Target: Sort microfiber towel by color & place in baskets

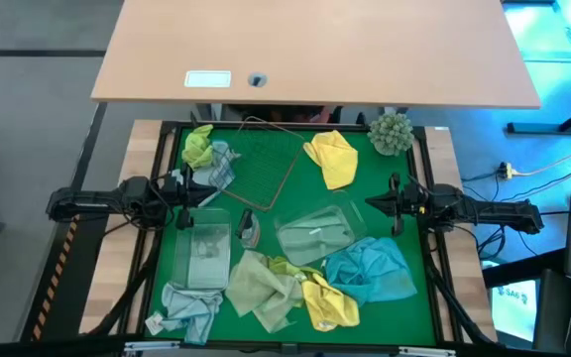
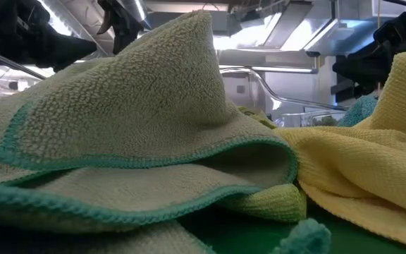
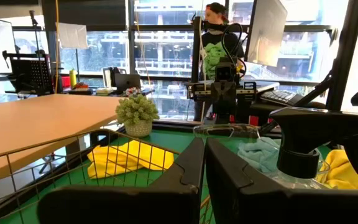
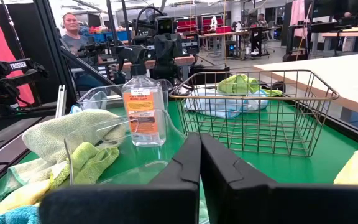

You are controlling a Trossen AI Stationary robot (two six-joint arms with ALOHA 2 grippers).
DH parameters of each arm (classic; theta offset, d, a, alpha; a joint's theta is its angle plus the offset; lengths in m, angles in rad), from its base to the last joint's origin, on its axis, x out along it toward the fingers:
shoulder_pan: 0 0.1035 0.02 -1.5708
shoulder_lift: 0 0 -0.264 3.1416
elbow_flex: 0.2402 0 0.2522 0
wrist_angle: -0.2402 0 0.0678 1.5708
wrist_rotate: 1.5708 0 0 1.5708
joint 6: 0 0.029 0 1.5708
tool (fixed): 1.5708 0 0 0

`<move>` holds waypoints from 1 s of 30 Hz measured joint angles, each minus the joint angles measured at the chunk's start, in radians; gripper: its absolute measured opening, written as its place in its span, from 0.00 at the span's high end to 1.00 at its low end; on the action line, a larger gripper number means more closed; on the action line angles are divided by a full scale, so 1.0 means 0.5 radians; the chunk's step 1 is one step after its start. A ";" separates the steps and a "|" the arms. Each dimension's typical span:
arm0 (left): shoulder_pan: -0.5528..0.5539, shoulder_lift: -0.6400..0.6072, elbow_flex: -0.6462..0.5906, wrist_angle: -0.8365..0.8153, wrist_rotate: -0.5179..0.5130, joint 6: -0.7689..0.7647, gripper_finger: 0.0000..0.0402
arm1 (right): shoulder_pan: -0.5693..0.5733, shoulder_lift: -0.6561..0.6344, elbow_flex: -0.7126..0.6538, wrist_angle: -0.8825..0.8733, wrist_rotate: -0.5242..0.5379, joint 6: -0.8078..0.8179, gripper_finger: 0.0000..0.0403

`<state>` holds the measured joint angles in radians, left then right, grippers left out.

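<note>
Both grippers hover closed: left gripper [image 1: 188, 194] at the mat's left edge, right gripper [image 1: 383, 203] at its right. Towels [image 1: 295, 288] lie heaped near; the wire basket [image 1: 263, 159] sits far-centre.

Overhead, table-level, two facing wrist views

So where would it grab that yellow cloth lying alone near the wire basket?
Probably from straight above, pinching a raised fold near the middle of the yellow cloth. It lies crumpled on the green mat, apart from the wire basket, so nothing crowds it. The right hand is nearest.
</note>
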<state>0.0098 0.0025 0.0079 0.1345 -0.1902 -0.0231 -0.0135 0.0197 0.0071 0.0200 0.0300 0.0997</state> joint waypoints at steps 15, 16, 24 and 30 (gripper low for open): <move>0.000 0.000 0.000 0.000 0.000 0.000 0.97 | 0.000 0.001 0.000 0.011 0.009 -0.001 0.99; 0.000 0.000 0.001 0.000 0.000 0.000 0.97 | 0.000 0.000 -0.001 0.015 0.010 0.000 0.99; 0.000 0.000 0.000 0.031 -0.078 0.000 0.97 | 0.001 0.001 -0.002 0.064 0.011 -0.001 0.99; 0.000 0.000 0.000 0.086 -0.236 -0.045 0.97 | 0.000 0.001 -0.002 0.069 0.011 -0.001 0.99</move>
<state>0.0097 0.0025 0.0079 0.1775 -0.3083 -0.0455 -0.0135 0.0200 0.0063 0.0547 0.0353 0.0994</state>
